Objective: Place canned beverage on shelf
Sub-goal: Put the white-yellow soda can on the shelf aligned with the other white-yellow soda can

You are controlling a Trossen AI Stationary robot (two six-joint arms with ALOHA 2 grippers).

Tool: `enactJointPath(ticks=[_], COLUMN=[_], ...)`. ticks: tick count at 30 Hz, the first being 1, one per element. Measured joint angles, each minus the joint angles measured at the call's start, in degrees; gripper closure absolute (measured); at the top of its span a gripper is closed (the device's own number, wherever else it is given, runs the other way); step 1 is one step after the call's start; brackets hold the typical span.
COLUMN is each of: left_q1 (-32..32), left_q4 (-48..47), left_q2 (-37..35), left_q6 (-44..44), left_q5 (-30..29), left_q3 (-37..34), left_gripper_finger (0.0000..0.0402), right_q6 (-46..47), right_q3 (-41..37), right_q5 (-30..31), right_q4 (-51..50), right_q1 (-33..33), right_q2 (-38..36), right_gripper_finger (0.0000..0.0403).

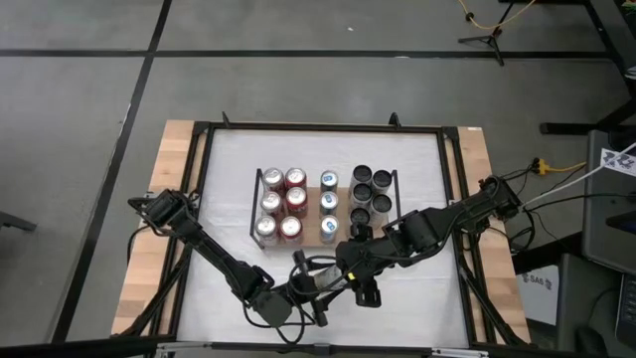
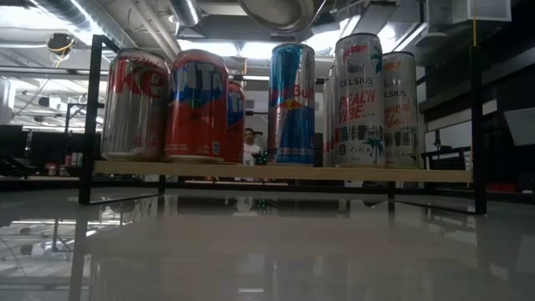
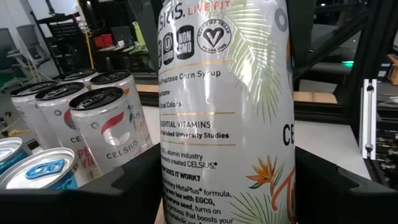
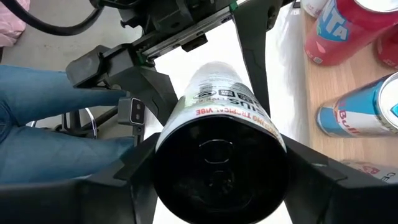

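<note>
Handover under way, by my read. High view: left tool [image 1: 320, 316] and right tool [image 1: 370, 294] meet near table's [image 1: 427, 288] front edge, apart from shelf [image 1: 306, 185]. Left wrist: can [image 3: 224, 112] gripped between fingers [image 3: 134, 180]. Right wrist: same can clasped too. Release one only once the other grips firmly.

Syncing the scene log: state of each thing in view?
can: off the shelf, between both grippers.
left gripper: around the can, grip unclear.
right gripper: around the same can, grip unclear.
shelf: loaded with cans.
shelved cans: upright.
</note>
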Motion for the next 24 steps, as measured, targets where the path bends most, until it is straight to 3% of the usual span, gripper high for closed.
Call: enactJointPath(ticks=[7, 16, 24], left_q1=[0.55, 1.81, 1.77], left_q4=[-0.02, 0.27, 0.02], left_q2=[-0.02, -0.2, -0.2], left_q6=[-0.11, -0.32, -0.3], left_q5=[1.71, 4.35, 4.17], left_q3=[0.0, 0.11, 0.09], left_gripper_finger=[0.0128, 0.0069, 0.0063], right_q6=[0.09, -0.09, -0.07], right_q3=[0.0, 0.0, 0.0], right_q5=[-0.51, -0.96, -0.92], right_q4=[-0.13, -0.28, -5.92], right_q1=[-0.02, -0.02, -0.15], right_q2=[0.0, 0.11, 0.11], right_gripper_finger=[0.0152, 0.0152, 0.0152])
